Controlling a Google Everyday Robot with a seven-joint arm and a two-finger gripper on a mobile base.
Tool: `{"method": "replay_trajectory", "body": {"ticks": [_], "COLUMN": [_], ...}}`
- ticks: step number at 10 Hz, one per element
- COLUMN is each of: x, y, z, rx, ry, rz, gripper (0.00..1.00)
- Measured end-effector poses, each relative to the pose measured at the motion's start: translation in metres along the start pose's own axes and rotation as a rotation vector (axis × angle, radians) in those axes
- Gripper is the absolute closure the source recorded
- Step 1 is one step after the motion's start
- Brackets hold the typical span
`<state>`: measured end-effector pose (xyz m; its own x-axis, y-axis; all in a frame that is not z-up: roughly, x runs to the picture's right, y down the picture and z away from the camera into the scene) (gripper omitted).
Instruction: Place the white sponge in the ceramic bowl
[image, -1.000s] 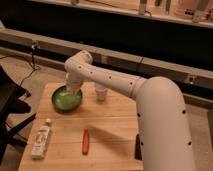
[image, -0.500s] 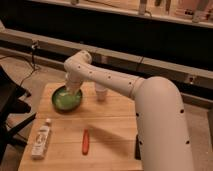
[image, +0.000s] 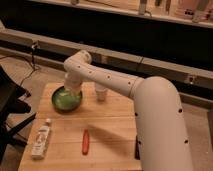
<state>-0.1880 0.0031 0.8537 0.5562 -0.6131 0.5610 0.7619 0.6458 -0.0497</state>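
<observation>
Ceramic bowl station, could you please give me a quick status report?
Gripper down over the ceramic bowl. White sponge not visible. White cup stands just right of bowl, apart from it.

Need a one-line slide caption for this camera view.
White robot arm reaches over the wooden table, its gripper lowered at the green ceramic bowl, beside a white cup.

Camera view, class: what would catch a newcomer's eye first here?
The big white robot arm fills the right side and reaches across the wooden table, its gripper down over the green ceramic bowl at the back left. A small white cup stands beside the bowl, and an orange-red stick lies near the front.
</observation>
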Motion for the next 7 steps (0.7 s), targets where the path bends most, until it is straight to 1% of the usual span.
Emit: {"method": "replay_trajectory", "body": {"ticks": [7], "x": [-0.0005], "y": [-0.0025], "z": [0.0042], "rx": [-0.001], "ry": [-0.006], "rz": [-0.012], "gripper": [0.52]}}
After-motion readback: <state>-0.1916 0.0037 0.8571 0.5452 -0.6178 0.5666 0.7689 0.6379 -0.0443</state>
